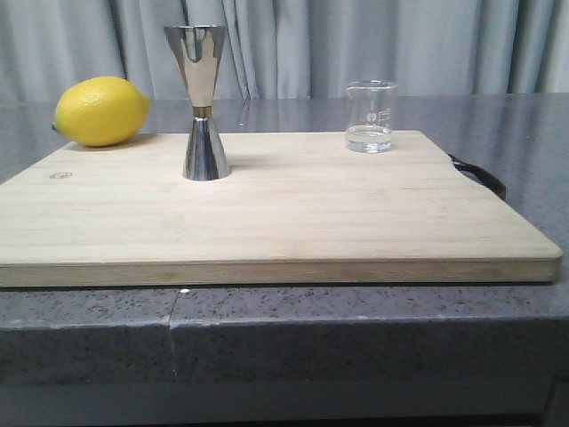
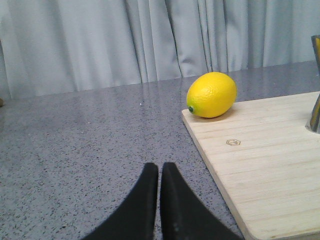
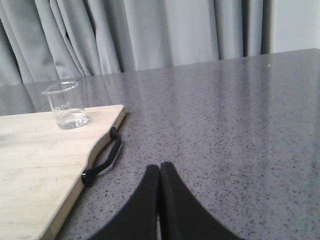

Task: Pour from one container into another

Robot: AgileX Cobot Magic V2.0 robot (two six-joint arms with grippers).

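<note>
The small clear glass beaker [image 1: 369, 116] stands upright near the far right corner of the wooden board [image 1: 284, 222], with a little clear liquid in it; the right wrist view also shows the beaker [image 3: 65, 105]. The tall steel jigger [image 1: 203, 102] with a gold waist band stands upright left of centre, and only its edge [image 2: 315, 112] shows in the left wrist view. My left gripper [image 2: 159, 167] is shut and empty over the grey counter, left of the board. My right gripper [image 3: 160, 168] is shut and empty over the counter, right of the board. Neither gripper appears in the front view.
A yellow lemon [image 1: 100, 110] lies at the board's far left corner, also the lemon [image 2: 212, 94] in the left wrist view. A black strap handle [image 1: 480, 173] hangs off the board's right edge. Grey curtains [image 1: 356, 44] close off the back of the grey stone counter [image 1: 89, 311].
</note>
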